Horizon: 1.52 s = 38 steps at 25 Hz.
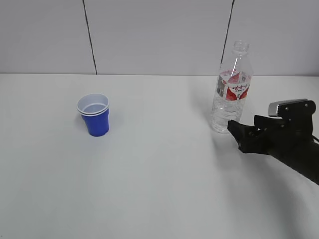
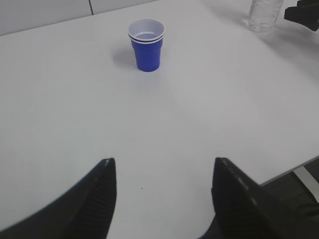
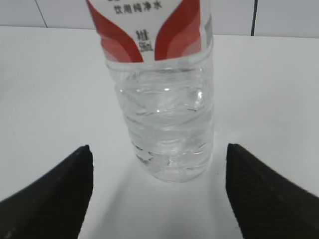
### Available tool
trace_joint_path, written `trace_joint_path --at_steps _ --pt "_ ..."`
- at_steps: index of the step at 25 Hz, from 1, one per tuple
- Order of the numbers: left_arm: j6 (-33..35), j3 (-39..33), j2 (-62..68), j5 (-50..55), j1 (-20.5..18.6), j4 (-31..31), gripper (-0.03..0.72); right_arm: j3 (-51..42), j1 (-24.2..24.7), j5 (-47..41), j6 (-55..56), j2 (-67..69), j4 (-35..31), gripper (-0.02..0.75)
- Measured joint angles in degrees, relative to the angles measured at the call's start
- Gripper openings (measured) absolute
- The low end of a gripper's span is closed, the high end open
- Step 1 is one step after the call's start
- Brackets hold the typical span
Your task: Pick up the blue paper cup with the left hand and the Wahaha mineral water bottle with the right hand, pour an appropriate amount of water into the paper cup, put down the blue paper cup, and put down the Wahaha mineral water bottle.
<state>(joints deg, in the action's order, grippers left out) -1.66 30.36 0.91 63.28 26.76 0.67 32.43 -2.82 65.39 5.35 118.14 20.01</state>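
Right end effector (image 1: 238, 133) sits low on the tabletop (image 1: 159, 189), jaws spread wide, just short of the upright bottle (image 1: 230, 94), not touching. Left end effector (image 2: 162, 191) also apart, well back from the blue cup (image 2: 146, 45), which stands alone left of centre.

Glossy ribbed plastic bottle (image 3: 167, 109); matt table (image 1: 159, 189)
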Motion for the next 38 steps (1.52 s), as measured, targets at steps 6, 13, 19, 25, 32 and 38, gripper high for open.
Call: trace_joint_path --at_steps 6,13,19,25,32,38 --pt "0.0 0.0 0.0 0.0 0.0 0.0 0.459 -6.07 0.0 0.0 1.67 -9.94 2.3 0.606" --pt "0.0 0.0 0.0 0.0 0.0 0.0 0.459 -9.52 0.0 -7.08 8.11 -26.5 6.22 0.59" --pt "0.0 0.0 0.0 0.0 0.0 0.0 0.459 -10.0 0.0 -24.05 14.0 -42.53 11.11 0.589" --pt "0.0 0.0 0.0 0.0 0.0 0.0 0.459 -10.25 0.0 -40.59 19.65 -57.9 16.39 0.589" --pt "0.0 0.0 0.0 0.0 0.0 0.0 0.459 -10.28 0.0 -52.53 32.43 -74.17 27.26 0.589" --pt "0.0 0.0 0.0 0.0 0.0 -0.08 0.459 -10.37 0.0 -56.31 45.6 -86.04 45.27 0.589"
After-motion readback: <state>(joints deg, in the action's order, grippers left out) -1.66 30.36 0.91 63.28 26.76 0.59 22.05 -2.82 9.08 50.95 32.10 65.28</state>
